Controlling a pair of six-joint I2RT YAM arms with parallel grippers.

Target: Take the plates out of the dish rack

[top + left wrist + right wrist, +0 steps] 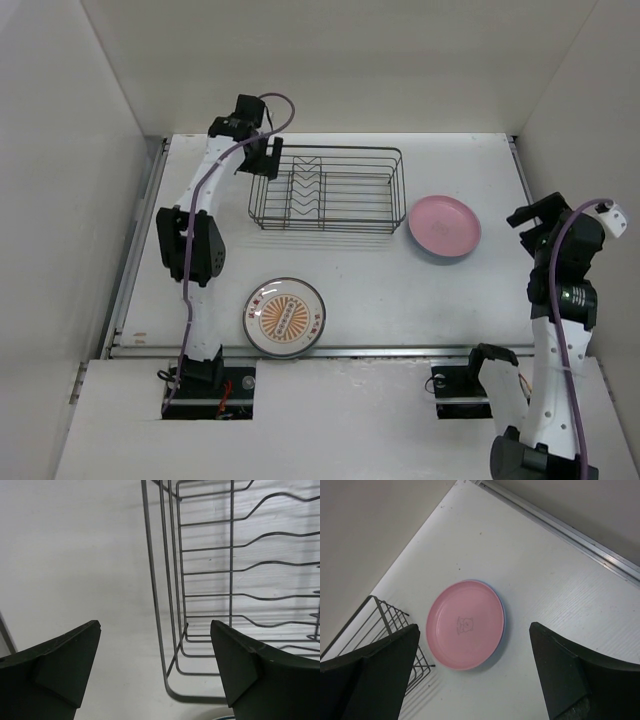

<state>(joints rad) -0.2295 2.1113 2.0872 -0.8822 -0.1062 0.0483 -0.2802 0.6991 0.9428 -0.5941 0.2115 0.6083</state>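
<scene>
The dish rack (326, 150) stands at the back middle of the table, with no plates in it. A pink plate (444, 226) lies flat to its right, stacked on a blue plate whose rim (503, 614) just shows. A white plate with a patterned rim and orange sunburst centre (285, 316) lies flat at the front left. My left gripper (260, 160) is open and empty above the rack's far left corner; the wires (232, 555) show between its fingers (155, 645). My right gripper (528, 221) is open and empty, raised to the right of the pink plate (465, 625).
White walls close the table in at the back and on both sides. A metal rail (330, 351) runs along the near edge in front of the arm bases. The rack's corner (385, 617) shows at the left of the right wrist view.
</scene>
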